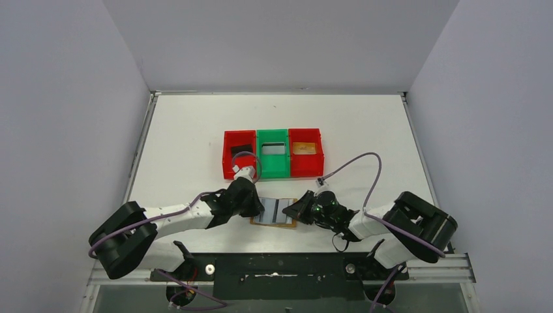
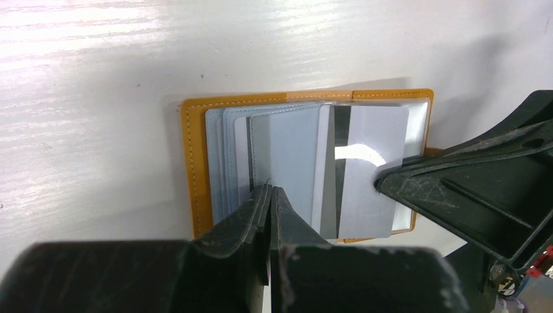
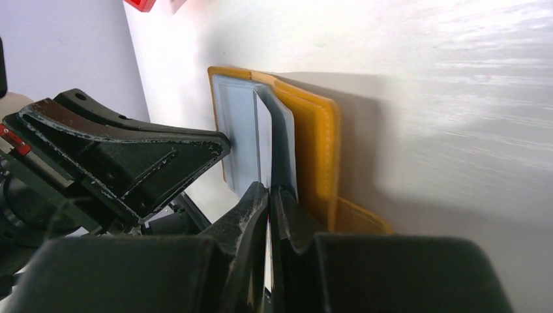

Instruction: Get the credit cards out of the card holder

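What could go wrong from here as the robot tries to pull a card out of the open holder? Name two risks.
1. The right fingers seem to pinch only the edge of the pale card, so it could slip free when pulled.
2. The left fingers, shut, bear on just one spot on the left part of the card holder, so it may slide or lift along with the card.

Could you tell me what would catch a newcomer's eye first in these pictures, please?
The open orange card holder lies near the front edge of the table. The left gripper, shut, presses on its left panel, while the right gripper seems to pinch a grey card on the right panel. Behind stand three bins in a row, red, green, red.
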You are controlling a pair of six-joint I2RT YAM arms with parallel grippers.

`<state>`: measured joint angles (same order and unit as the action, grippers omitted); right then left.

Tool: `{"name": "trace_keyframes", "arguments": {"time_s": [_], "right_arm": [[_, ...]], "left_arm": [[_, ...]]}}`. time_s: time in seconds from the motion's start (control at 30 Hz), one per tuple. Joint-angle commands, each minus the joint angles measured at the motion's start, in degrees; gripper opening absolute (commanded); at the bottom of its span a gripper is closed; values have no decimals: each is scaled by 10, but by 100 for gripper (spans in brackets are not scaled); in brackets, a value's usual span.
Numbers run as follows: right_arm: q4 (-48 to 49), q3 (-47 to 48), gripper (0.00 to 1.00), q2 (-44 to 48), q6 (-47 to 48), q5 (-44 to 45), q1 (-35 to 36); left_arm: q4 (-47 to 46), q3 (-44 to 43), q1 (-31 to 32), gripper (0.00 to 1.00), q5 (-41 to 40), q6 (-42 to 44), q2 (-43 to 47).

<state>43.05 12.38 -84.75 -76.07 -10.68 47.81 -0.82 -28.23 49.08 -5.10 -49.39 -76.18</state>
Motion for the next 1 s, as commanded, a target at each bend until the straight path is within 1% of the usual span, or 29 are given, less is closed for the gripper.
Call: {"name": "trace_keyframes", "arguments": {"time_s": [0.0, 0.13, 0.33, 0.37, 0.47, 0.53, 0.63, 0.7, 0.73, 0.77, 0.87, 0.9, 0.97], "right_arm": [[-93, 0, 0, 42, 18, 26, -17], [-138, -1, 0, 110, 31, 43, -22], [-249, 38, 0, 231, 124, 81, -22], [-265, 43, 0, 247, 145, 87, -22], [-294, 55, 0, 289, 191, 99, -22], [-299, 60, 0, 309, 220, 105, -21], [-289, 67, 0, 320, 250, 107, -19], [-282, 74, 0, 320, 273, 109, -15], [-279, 78, 0, 318, 285, 114, -12], [-278, 85, 0, 315, 299, 122, -6], [-315, 137, 0, 291, 385, 172, 35], [-337, 162, 0, 281, 431, 202, 53], [-360, 202, 0, 256, 494, 260, 78]], "left_arm": [[94, 17, 3, 0, -16, 5, 2], [125, -3, 2, 0, -21, 17, 18], [125, -5, 2, 0, -22, 17, 66], [124, -6, 2, 3, -24, 16, 77], [132, -12, 2, 27, -44, 12, 114], [150, -23, 2, 41, -56, 19, 138], [181, -40, 1, 51, -78, 32, 172], [198, -49, -4, 54, -89, 44, 193], [211, -54, -9, 59, -98, 47, 207], [228, -60, -15, 65, -108, 46, 215], [278, -75, -56, 80, -121, 59, 234], [290, -78, -78, 83, -117, 69, 238], [302, -78, -131, 84, -94, 92, 247]]}}
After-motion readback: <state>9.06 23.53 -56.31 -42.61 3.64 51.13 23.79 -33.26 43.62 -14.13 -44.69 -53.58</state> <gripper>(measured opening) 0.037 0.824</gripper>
